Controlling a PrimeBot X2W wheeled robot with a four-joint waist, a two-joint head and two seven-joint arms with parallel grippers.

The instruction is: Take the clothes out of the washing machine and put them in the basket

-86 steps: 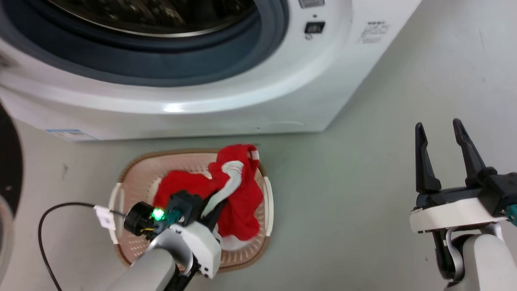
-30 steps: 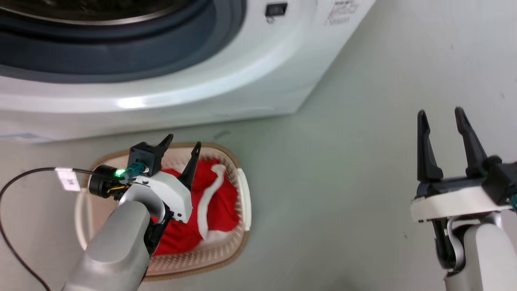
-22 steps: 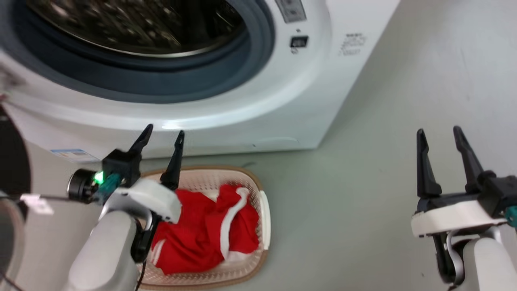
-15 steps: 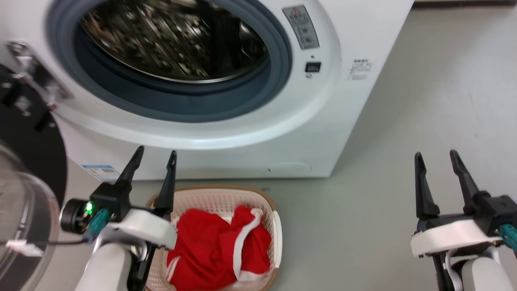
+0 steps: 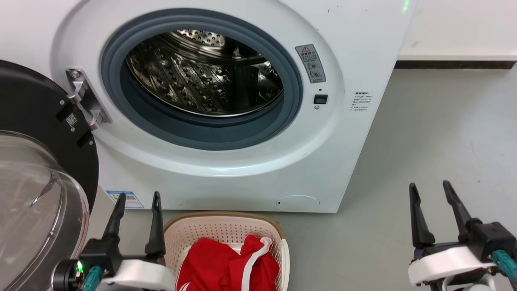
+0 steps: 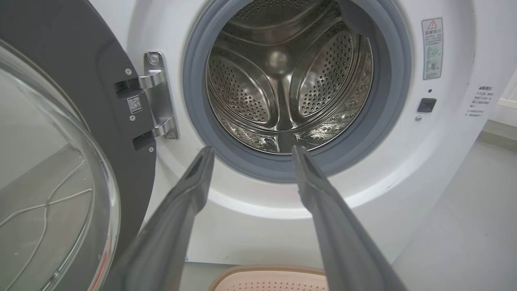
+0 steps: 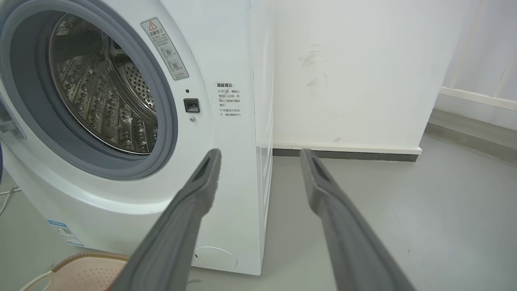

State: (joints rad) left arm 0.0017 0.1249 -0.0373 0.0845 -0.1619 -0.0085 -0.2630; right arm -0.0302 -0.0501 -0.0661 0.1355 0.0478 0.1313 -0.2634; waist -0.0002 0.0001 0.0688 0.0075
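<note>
Left jaws: parted and empty, left fingers (image 5: 155,226) pointing up at the lower left of the head view. Right jaws: parted and empty, right fingers (image 5: 418,226) upright at the lower right.

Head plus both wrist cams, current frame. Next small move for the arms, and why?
Probably just park both arms; the task looks finished. The drum of the washing machine shows bare perforated steel across what the cameras see, and the red clothes lie in the basket. The left end effector and right end effector are open and empty.
</note>
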